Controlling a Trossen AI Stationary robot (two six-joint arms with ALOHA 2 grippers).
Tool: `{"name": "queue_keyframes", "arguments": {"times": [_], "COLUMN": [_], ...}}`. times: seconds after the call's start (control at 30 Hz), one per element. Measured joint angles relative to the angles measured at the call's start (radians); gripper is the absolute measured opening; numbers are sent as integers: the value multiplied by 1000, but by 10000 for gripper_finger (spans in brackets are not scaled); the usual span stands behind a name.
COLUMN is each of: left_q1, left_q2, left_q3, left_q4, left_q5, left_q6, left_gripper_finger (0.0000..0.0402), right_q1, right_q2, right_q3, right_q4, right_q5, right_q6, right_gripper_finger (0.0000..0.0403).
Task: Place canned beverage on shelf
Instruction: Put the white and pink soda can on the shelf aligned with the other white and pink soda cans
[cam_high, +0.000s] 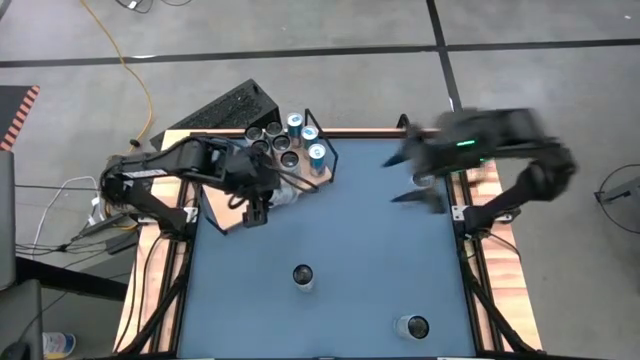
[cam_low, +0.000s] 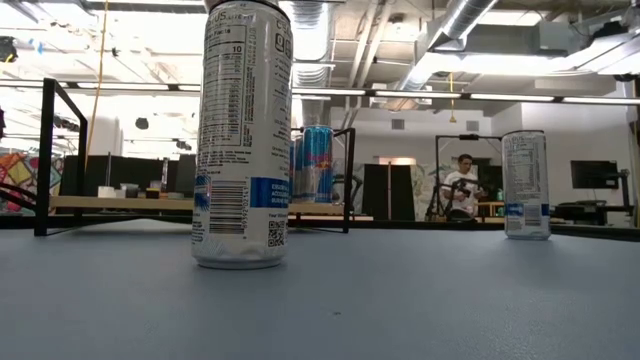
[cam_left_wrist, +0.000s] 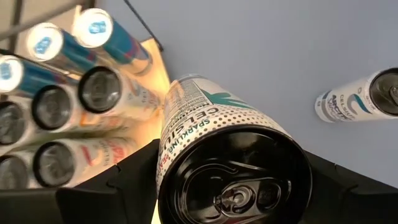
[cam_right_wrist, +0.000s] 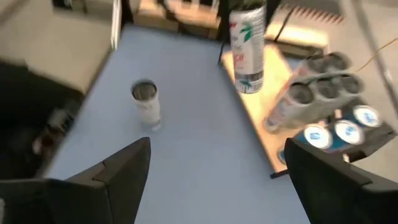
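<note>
The left gripper (cam_left_wrist: 233, 186) has its two dark fingers (cam_left_wrist: 118, 186) closed against the sides of a white can (cam_left_wrist: 230, 162), a smooth metal cylinder with teal leaf print and a dark pull-tab top. From the wrist camera the can's lower end is in view, but I cannot tell whether its base touches the board below it. In the right wrist view the same can stands upright, long axis vertical, right at the near edge of the shelf (cam_high: 225, 212).

The shelf is a flat pale-wood board at the table's far left corner, with thin black wire framing at its far end. On it a cluster of cans (cam_high: 290, 145) stands packed together: dark-topped white ones and a few blue ones with silvery lids (their labels are too small to read from above). The gripper itself hides most of the held can in the overhead view.

The right gripper (cam_right_wrist: 217, 180) hangs above the far right part of the blue tabletop (cam_high: 350, 240), its fingers spread wide with nothing between them; from above it is smeared and its outline is hard to make out.

Three more white cans stand upright on the blue surface: one near the middle (cam_high: 303, 276), one toward the near right corner (cam_high: 413, 327), one under the right gripper. In the level view the nearer one has its top cut off. A person (cam_low: 463, 185) sits far off in the room behind.
</note>
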Motion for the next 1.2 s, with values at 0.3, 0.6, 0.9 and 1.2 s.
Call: {"name": "queue_keyframes", "arguments": {"times": [0.3,0.6,0.9,1.2], "left_q1": [0,0,55,188], "left_q2": [-115,-118,-148,-148], "left_q3": [-81,-200,-277,-292], "left_q4": [41,158,162,106], "left_q5": [-25,26,79,156], "left_q6": [-56,-9,-63,-42], "left_gripper_finger": [265,265,265,265], "right_q1": [176,243,243,243], "right_q2": [-427,-761,-894,-894], "right_q3": [-270,-725,-962,-1020], "right_q4": [87,426,544,575], "right_q5": [336,403,401,400], "right_q6": [305,306,325,327], "right_gripper_finger": [350,350,349,349]}}
